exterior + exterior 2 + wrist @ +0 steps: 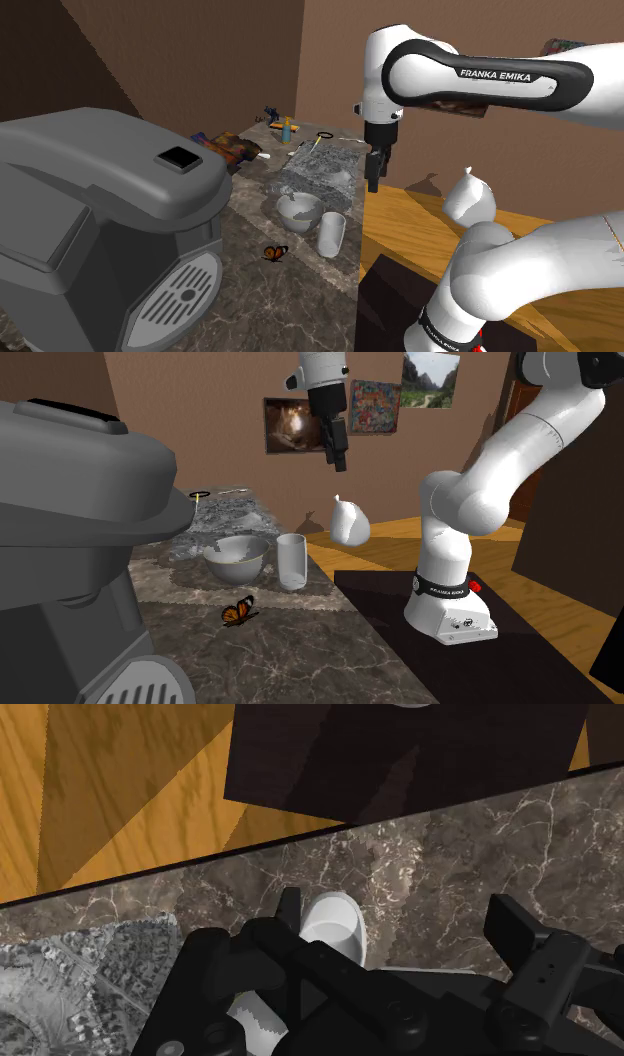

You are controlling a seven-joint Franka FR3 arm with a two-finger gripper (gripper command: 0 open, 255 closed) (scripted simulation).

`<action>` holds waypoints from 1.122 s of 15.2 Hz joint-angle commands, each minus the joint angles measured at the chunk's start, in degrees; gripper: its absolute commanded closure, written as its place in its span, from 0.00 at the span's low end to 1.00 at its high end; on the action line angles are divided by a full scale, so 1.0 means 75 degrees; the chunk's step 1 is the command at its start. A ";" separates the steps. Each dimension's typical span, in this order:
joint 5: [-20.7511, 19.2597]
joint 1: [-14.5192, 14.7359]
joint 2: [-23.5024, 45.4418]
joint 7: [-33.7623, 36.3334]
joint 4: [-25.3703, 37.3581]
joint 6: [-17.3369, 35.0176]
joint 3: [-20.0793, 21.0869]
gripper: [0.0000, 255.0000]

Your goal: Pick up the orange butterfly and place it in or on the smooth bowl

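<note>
Gripper (374, 184) hung high above the counter (300, 275), 2 fingers wide apart, nothing held. Orange butterfly (275, 253) lay on the counter near the bowl (298, 209) and cup (332, 231).

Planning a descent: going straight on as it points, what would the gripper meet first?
Most likely the bare marble countertop, just beside the white cup; the cup lies near one side of the open jaws, so a clip is possible.

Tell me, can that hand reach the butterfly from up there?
Probably yes. The butterfly lies in the open on the counter, apart from the bowl and cup, with nothing over it; the hand hangs open high above the cup.
</note>
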 commanded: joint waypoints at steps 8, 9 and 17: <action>0.0508 0.0217 0.0955 0.0079 -0.0805 0.2105 0.0019 0.00; 0.0582 0.0255 0.1137 0.0079 -0.0877 0.2410 0.0025 0.00; 0.1241 0.0592 0.2944 -0.0060 -0.1032 0.4791 0.0101 0.00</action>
